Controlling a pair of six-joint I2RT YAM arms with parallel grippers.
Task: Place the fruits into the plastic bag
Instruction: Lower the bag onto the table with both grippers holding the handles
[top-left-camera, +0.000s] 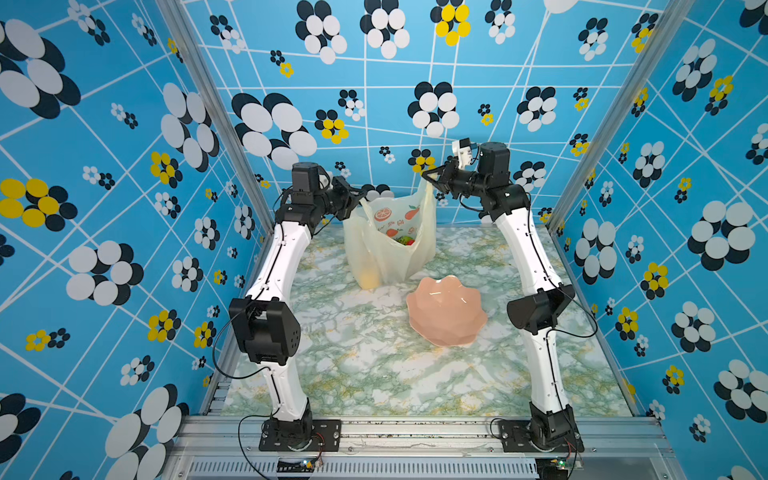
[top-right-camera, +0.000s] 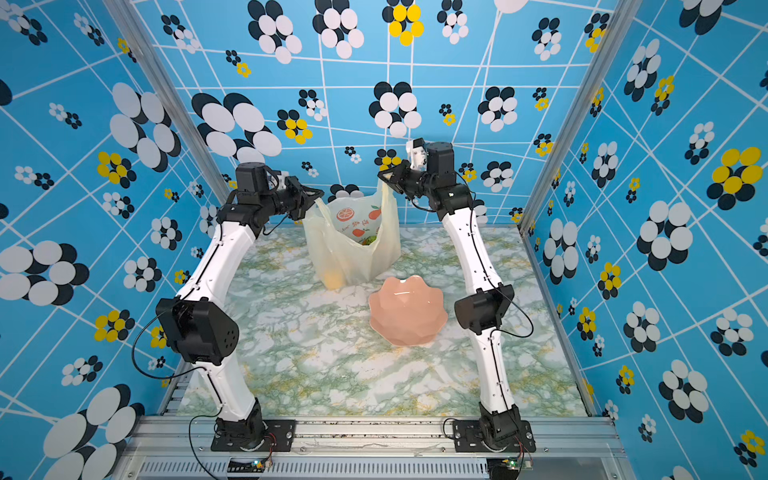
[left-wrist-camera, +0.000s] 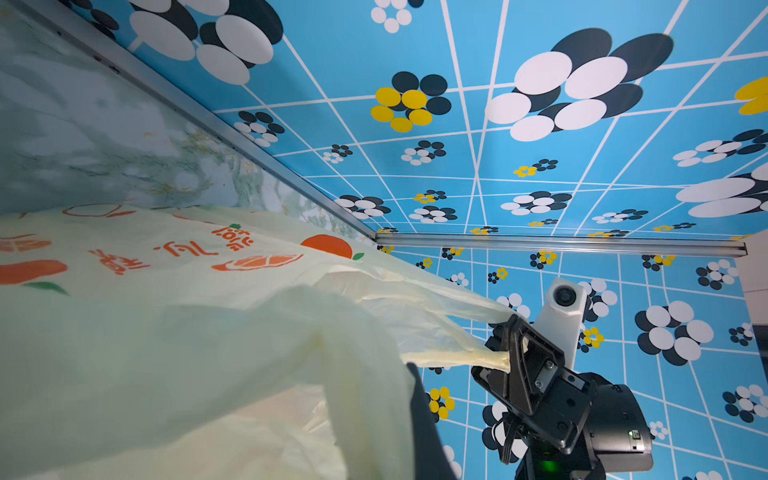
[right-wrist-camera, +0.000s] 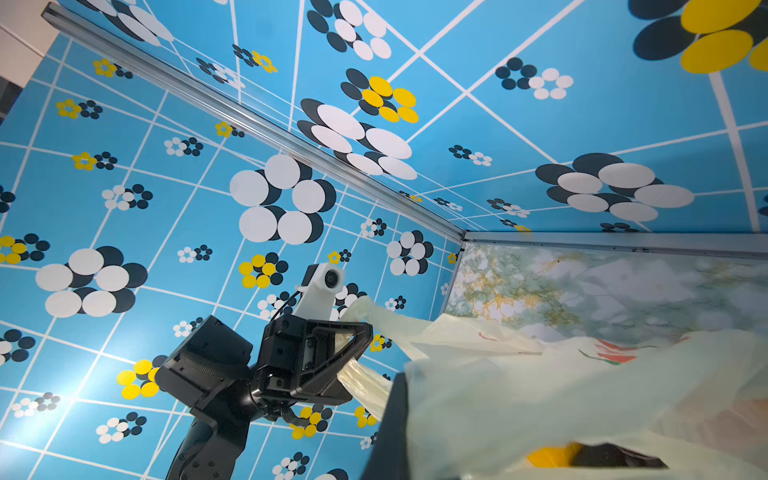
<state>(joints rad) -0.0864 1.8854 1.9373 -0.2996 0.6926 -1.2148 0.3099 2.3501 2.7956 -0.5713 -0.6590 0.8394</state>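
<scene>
Pale-yellow, standing upright at the far middle of the table (top-left-camera: 374, 374), far-left of the pink bowl (top-left-camera: 446, 316). Clamping the plastic bag (top-left-camera: 390, 253) by its left handle in the left gripper (top-left-camera: 360, 196) and by its right handle, higher, in the right gripper (top-left-camera: 430, 178). Holding the fruits (top-left-camera: 405, 240) inside, glimpsed through the mouth.

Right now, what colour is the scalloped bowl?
Pale pink; the bowl shows best in a top view.
</scene>
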